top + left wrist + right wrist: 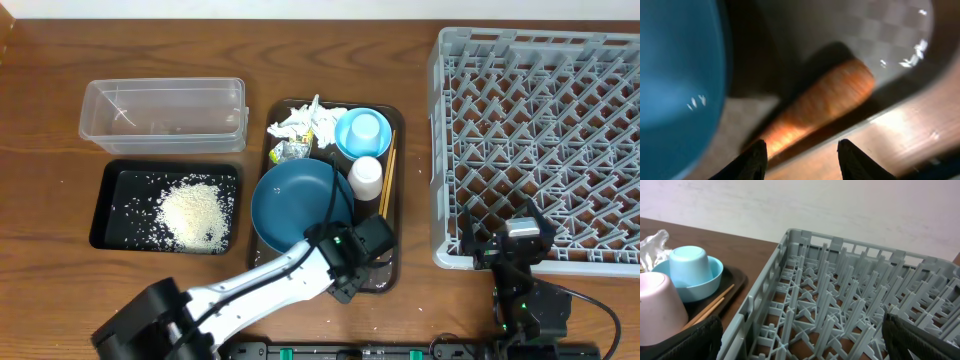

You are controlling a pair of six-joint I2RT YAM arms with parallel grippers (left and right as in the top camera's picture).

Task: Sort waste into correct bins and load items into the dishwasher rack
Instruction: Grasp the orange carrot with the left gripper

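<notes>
1. One orange carrot (826, 106), two blue dishes (298, 205), one white cup (366, 177) and one chopstick pair (388, 168) share the brown serving tray (385, 111).
2. The carrot lies on the tray beside the larger dish, just ahead of the left gripper (802, 150), whose jaws stand apart, grasping nothing.
3. The carrot is tapered and faintly ridged.
4. The right gripper (801, 325) is spread wide and empty over the rack (540, 130).

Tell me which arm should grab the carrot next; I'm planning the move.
Left. The left pincer hovers open just above the carrot; the right pincer sits open at the dishwasher rack, away from it.
</notes>
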